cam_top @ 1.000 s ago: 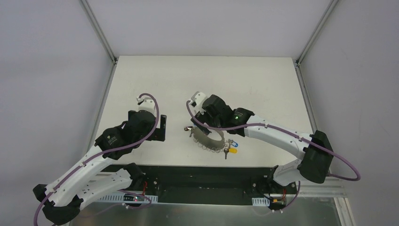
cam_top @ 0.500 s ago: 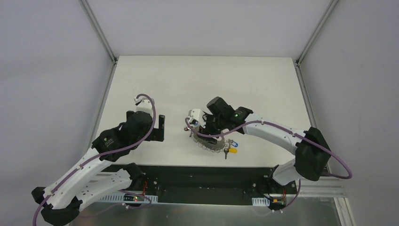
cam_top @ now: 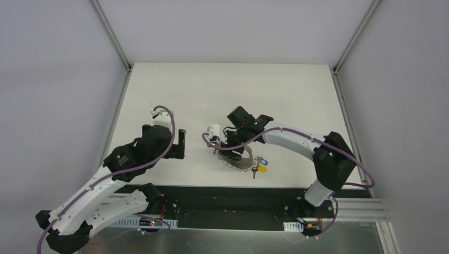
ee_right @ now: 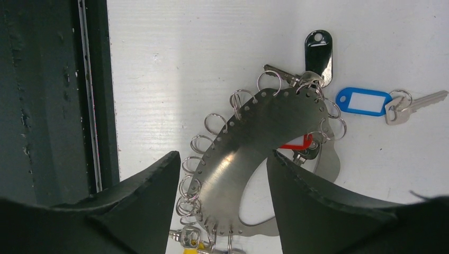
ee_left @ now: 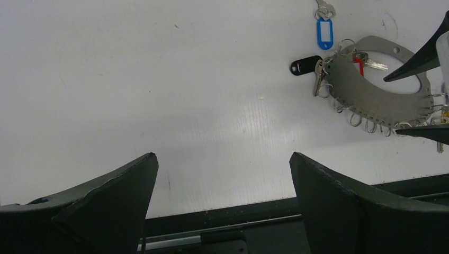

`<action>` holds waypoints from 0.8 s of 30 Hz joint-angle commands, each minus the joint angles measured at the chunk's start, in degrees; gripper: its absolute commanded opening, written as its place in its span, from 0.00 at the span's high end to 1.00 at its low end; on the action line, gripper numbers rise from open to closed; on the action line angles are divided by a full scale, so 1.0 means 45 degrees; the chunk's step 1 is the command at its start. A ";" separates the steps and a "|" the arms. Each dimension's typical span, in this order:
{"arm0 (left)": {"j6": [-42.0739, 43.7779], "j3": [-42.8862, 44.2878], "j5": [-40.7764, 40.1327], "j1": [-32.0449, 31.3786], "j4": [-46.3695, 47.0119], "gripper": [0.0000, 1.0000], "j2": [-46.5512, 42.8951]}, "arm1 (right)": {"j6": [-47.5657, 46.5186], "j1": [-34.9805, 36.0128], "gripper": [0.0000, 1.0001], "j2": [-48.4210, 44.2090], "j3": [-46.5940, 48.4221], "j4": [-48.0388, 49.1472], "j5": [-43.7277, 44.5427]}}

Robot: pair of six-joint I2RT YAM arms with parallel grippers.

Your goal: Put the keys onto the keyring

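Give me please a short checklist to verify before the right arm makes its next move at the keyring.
1. Right claw open: ok, it straddles the keyring's band.
2. Left claw open, away from the keyring: ok.
3. Blue-tagged key on the keyring: not ok, it lies beside it.
4. Black-tagged key hooked on the keyring: ok.
5. Right fingers touching the keyring: no.
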 commanded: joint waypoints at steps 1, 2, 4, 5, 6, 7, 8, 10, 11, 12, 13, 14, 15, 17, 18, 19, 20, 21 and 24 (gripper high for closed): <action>0.0126 -0.0045 -0.0080 0.0199 -0.0095 0.04 -0.0018 | -0.0608 -0.0028 0.37 0.0388 0.0522 0.0200 -0.0695; 0.0116 -0.0047 -0.0098 0.0211 -0.0111 0.04 -0.0022 | -0.0628 -0.0027 0.38 0.0422 0.0498 0.0308 -0.0702; 0.0092 -0.0047 -0.0123 0.0232 -0.0104 0.04 -0.0040 | -0.0712 -0.0045 0.39 0.0568 0.0538 0.0398 -0.0755; 0.0078 -0.0038 -0.0138 0.0259 -0.0108 0.04 -0.0042 | -0.0727 -0.0014 0.40 0.0626 0.0549 0.0445 -0.0795; 0.0037 -0.0042 -0.0167 0.0275 -0.0113 0.04 -0.0081 | -0.0763 -0.0013 0.41 0.0672 0.0548 0.0544 -0.0821; -0.0012 -0.0045 -0.0205 0.0301 -0.0109 0.04 -0.0098 | -0.0770 -0.0017 0.41 0.0707 0.0523 0.0697 -0.0830; -0.0069 -0.0035 -0.0248 0.0344 -0.0113 0.04 -0.0120 | -0.0770 -0.0008 0.41 0.0728 0.0452 0.0883 -0.0833; -0.0152 -0.0039 -0.0295 0.0443 -0.0109 0.04 -0.0126 | -0.0796 -0.0016 0.41 0.0820 0.0377 0.1213 -0.0870; -0.0192 -0.0030 -0.0282 0.0505 -0.0113 0.04 -0.0138 | -0.0791 0.0009 0.42 0.0867 0.0399 0.1330 -0.0894; -0.0231 -0.0026 -0.0251 0.0611 -0.0111 0.04 -0.0144 | -0.0807 0.0032 0.43 0.0951 0.0424 0.1365 -0.0897; -0.0258 -0.0021 -0.0183 0.0692 -0.0101 0.04 -0.0145 | -0.0824 0.0049 0.43 0.1020 0.0444 0.1420 -0.0895; -0.0273 -0.0022 -0.0106 0.0803 -0.0070 0.04 -0.0165 | -0.0863 0.0073 0.44 0.1100 0.0449 0.1483 -0.0893; -0.0283 -0.0045 -0.0019 0.0916 -0.0057 0.04 -0.0165 | -0.0887 0.0089 0.44 0.1178 0.0447 0.1542 -0.0904; -0.0281 -0.0040 0.0188 0.1160 0.0004 0.04 -0.0179 | -0.0953 0.0084 0.44 0.1349 0.0478 0.1556 -0.0889; -0.0283 -0.0054 0.0215 0.1226 0.0009 0.04 -0.0193 | -0.0977 0.0090 0.45 0.1391 0.0492 0.1556 -0.0919; -0.0284 -0.0071 0.0256 0.1323 0.0041 0.04 -0.0215 | -0.0994 0.0088 0.45 0.1456 0.0509 0.1554 -0.0976; -0.0284 -0.0085 0.0283 0.1394 0.0052 0.03 -0.0237 | -0.1004 0.0090 0.45 0.1548 0.0525 0.1556 -0.1017; -0.0301 -0.0082 0.0299 0.1499 0.0071 0.03 -0.0259 | -0.1038 0.0091 0.45 0.1632 0.0535 0.1539 -0.1046; -0.0303 -0.0112 0.0407 0.1753 0.0128 0.03 -0.0326 | -0.1104 0.0110 0.46 0.1840 0.0577 0.1520 -0.1016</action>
